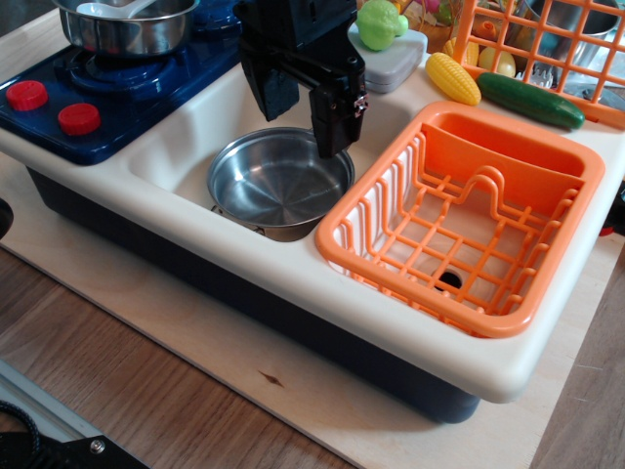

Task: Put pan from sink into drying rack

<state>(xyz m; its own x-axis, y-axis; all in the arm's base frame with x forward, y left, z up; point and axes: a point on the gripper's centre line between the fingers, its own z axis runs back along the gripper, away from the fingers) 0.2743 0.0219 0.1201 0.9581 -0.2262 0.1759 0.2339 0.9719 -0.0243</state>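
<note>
The shiny steel pan (pixel 278 181) lies upright in the left basin of the cream-white sink (pixel 186 137). My black gripper (pixel 303 132) hangs over the pan's far rim. Its jaws are open and hold nothing. The right finger (pixel 334 122) reaches down to the pan's far right rim; I cannot tell whether it touches. The left finger (pixel 269 90) is higher and behind the pan. The orange drying rack (pixel 508 313) sits empty in the right basin, right of the pan. A drain hole (pixel 449 280) shows through its grid.
A steel pot with a white utensil (pixel 127 24) stands on the blue stove (pixel 117 98) with red knobs (pixel 78 118) at the left. Behind the rack lie a corn cob (pixel 452 78), a cucumber (pixel 530 100), a green toy on a grey block (pixel 383 27) and an orange wire basket (pixel 547 44).
</note>
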